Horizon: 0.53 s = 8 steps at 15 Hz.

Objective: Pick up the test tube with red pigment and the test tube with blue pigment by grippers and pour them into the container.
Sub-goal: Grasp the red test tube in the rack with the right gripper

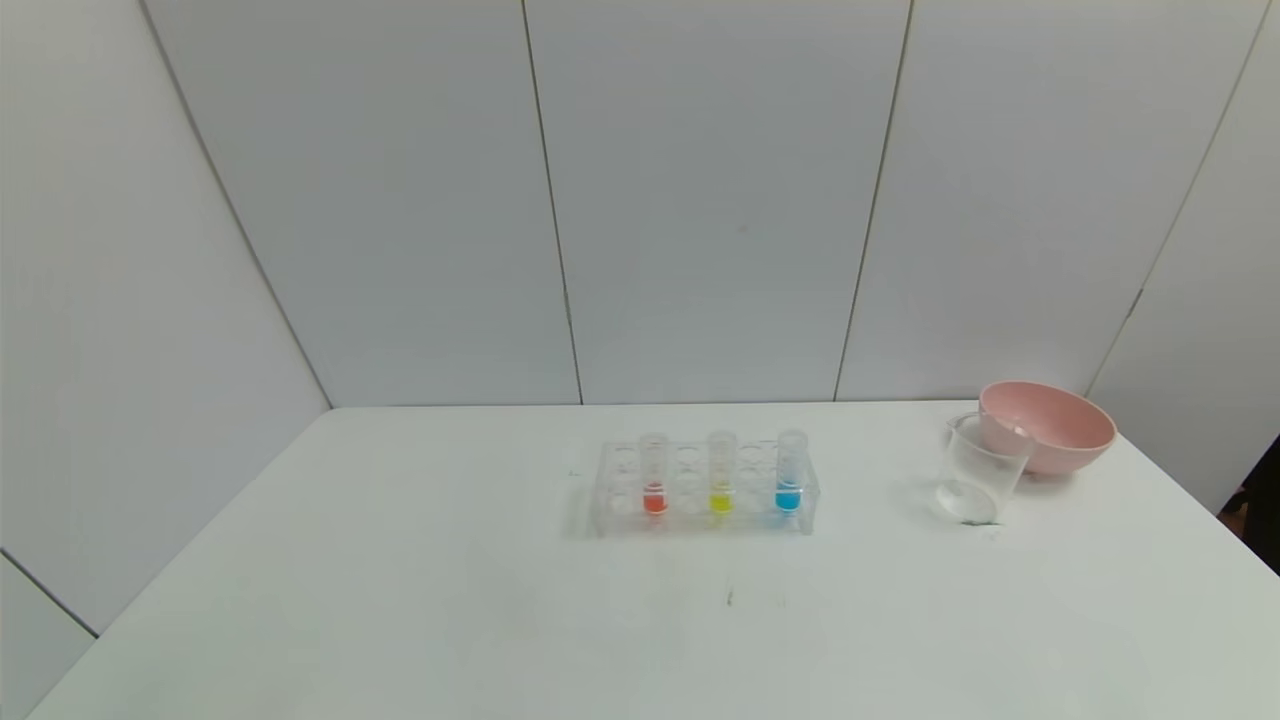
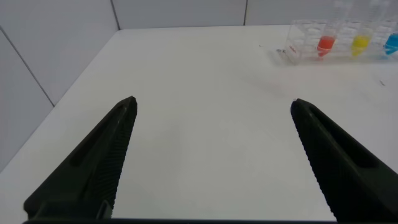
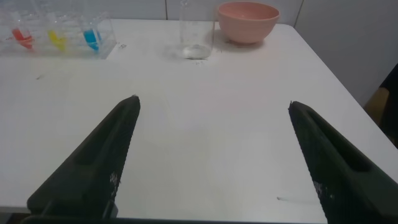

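Observation:
The red pigment tube (image 1: 654,478) and the blue pigment tube (image 1: 789,473) stand upright in a clear tube rack (image 1: 610,492) at the table's middle, with a yellow tube (image 1: 721,476) between them. The clear beaker (image 1: 978,470) stands to the right, empty. Neither arm shows in the head view. My left gripper (image 2: 212,102) is open and empty over bare table, with the rack (image 2: 298,38) and the red tube (image 2: 326,42) far off. My right gripper (image 3: 212,101) is open and empty, with the beaker (image 3: 196,34) and the blue tube (image 3: 91,37) far ahead.
A pink bowl (image 1: 1046,426) sits right behind the beaker, touching or nearly so, near the table's right edge; it also shows in the right wrist view (image 3: 247,20). White wall panels close the back and left. A dark object (image 1: 1262,500) stands past the table's right edge.

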Each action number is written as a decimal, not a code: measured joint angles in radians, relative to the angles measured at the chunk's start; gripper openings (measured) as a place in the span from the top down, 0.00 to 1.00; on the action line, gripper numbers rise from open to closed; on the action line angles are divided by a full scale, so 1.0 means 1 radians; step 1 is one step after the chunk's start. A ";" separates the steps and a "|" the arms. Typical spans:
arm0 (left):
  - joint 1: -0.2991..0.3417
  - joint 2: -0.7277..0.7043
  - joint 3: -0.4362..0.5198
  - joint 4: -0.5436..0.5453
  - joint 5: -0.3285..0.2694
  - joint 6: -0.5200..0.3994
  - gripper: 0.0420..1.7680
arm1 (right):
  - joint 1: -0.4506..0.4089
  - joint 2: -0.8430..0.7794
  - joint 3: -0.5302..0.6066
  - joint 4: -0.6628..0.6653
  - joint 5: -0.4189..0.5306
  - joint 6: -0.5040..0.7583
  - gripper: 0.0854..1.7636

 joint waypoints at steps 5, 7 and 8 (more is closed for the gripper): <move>0.000 0.000 0.000 0.000 0.000 0.000 0.00 | 0.000 0.000 0.000 0.000 0.000 0.001 0.03; 0.000 0.000 0.000 0.000 0.000 0.000 0.00 | 0.000 0.000 0.000 0.000 0.000 0.001 0.03; 0.000 0.000 0.000 0.000 0.000 0.000 0.00 | 0.000 0.000 0.000 0.000 0.000 0.001 0.03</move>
